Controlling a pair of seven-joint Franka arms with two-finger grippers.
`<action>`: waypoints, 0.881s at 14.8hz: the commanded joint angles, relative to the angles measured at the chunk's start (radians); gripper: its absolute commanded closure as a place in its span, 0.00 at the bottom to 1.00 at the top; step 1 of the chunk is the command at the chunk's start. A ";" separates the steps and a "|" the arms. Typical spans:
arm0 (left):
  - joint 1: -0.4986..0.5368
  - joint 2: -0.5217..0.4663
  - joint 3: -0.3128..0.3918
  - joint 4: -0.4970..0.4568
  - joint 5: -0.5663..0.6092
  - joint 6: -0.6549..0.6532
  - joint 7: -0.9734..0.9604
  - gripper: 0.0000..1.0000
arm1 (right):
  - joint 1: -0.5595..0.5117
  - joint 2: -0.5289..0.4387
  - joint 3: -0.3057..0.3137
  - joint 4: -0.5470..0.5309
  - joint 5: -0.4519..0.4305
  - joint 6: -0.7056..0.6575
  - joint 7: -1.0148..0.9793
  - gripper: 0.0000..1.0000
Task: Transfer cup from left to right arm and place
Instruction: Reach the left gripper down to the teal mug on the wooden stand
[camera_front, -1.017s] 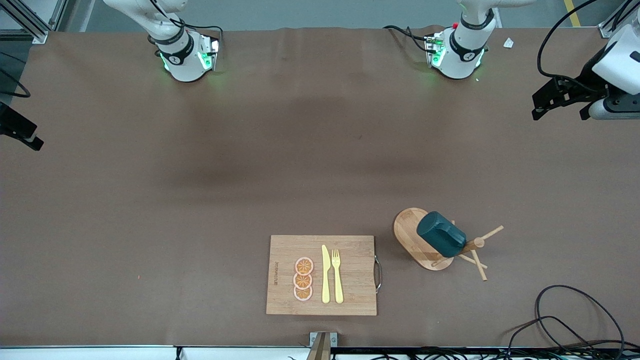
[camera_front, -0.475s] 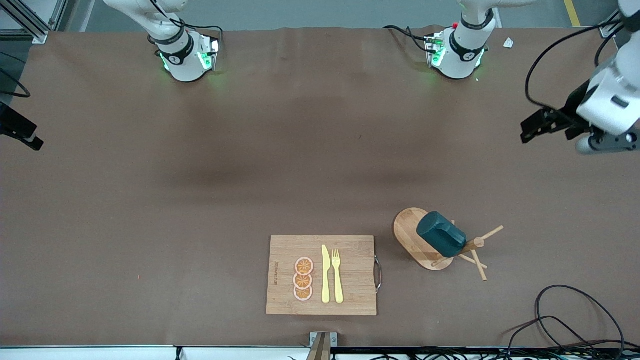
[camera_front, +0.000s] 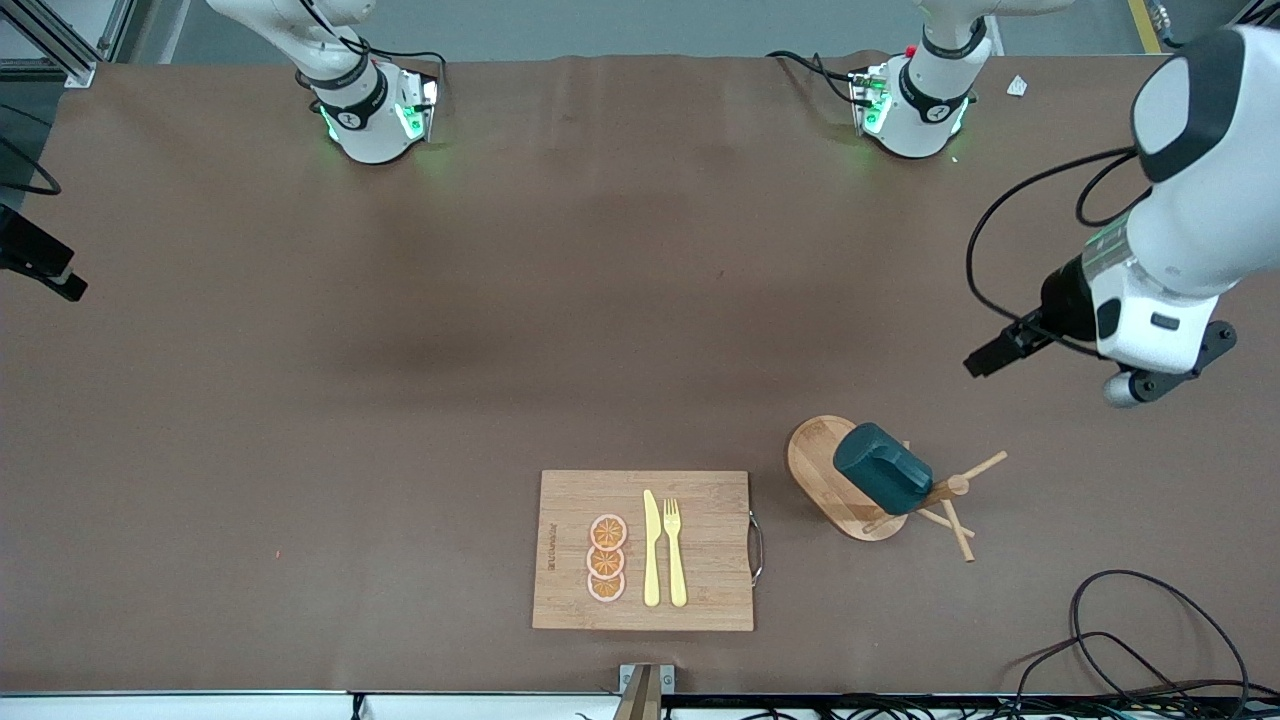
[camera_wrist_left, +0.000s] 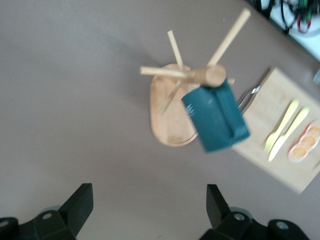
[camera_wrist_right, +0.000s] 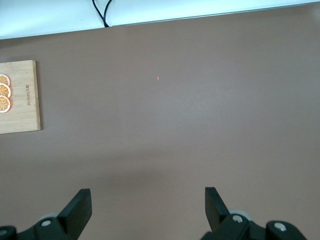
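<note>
A: Left tool (camera_wrist_left: 147, 210) – where's it sitting?
B: It's hanging in the air over bare surface (camera_front: 600, 300) toward the left arm's end, fingers spread wide, nothing betw. them. Its wrist cam is looking down on the peg stand w/ both fingertips (camera_wrist_left: 80, 200) apart.

A: And the cup?
B: Dark teal mug (camera_front: 883, 469) is hanging tipped on the wooden peg stand (camera_front: 850, 490), mouth over a peg, base pointing up and out. Left tool isn't touching it – well apart.

A: The stand itself?
B: It's resting on an oval wooden base, several pegs sticking out from the central post. It's sitting just beside the cutting board (camera_front: 700, 590), toward the left arm's end.

A: What's lying on the board?
B: Three orange slices (camera_front: 606, 558) in a row, plus a yellow knife (camera_front: 651, 550) and a yellow fork (camera_front: 674, 550) side by side. Metal handle (camera_front: 757, 548) is on the board's edge facing the stand.

A: Right tool (camera_wrist_right: 147, 210)?
B: That arm's waiting at its own end of the surface, tool over bare surface, fingers wide apart, holding nothing. Its cam is catching a corner of the board and slices.

A: Anything else?
B: Black cable (camera_front: 1150, 640) is looping at the near corner by the left arm's end.
</note>
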 joint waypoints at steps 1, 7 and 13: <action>-0.013 0.075 -0.014 0.015 -0.016 0.110 -0.190 0.00 | -0.018 0.004 0.011 0.011 0.014 -0.003 0.006 0.00; -0.038 0.203 -0.019 0.026 -0.026 0.321 -0.410 0.00 | -0.021 0.004 0.013 0.011 0.013 -0.003 0.006 0.00; -0.053 0.280 -0.020 0.028 -0.055 0.393 -0.423 0.00 | -0.019 0.004 0.011 0.011 0.014 -0.003 0.006 0.00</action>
